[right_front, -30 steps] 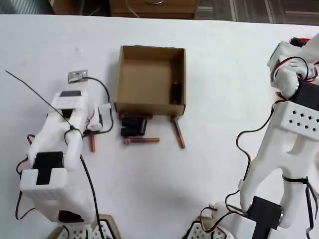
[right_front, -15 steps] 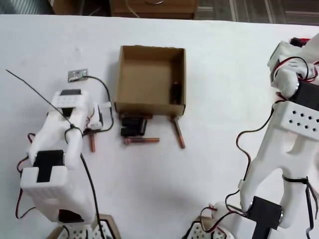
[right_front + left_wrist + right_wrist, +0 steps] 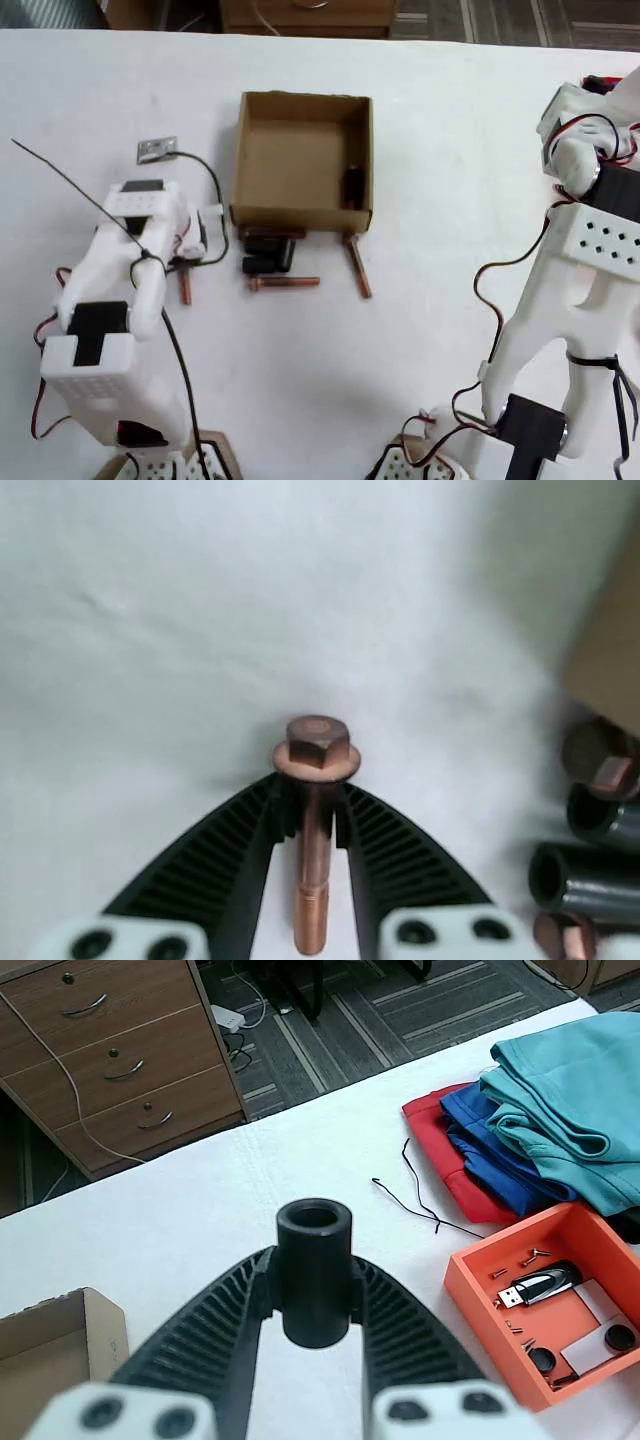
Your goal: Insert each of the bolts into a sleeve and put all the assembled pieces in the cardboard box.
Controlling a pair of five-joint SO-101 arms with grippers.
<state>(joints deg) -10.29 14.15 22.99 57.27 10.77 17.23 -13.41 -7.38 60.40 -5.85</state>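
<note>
- Left gripper (image 3: pixel 315 805) clamps a bolt (image 3: pixel 316 755) left of the cardboard box (image 3: pixel 300 217); right gripper (image 3: pixel 313 1295) grips a sleeve (image 3: pixel 314 1260), far right.
- Step in hand looks like mating; next, line up bolt tip with sleeve bore.

White table (image 3: pixel 450 130); cardboard box (image 3: pixel 290 160), copper bolts (image 3: pixel 285 283), black sleeves (image 3: pixel 268 264)

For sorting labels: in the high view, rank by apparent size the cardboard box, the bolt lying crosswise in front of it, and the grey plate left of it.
1. cardboard box.
2. Tied: crosswise bolt and grey plate; the bolt is longer, the plate wider.
</note>
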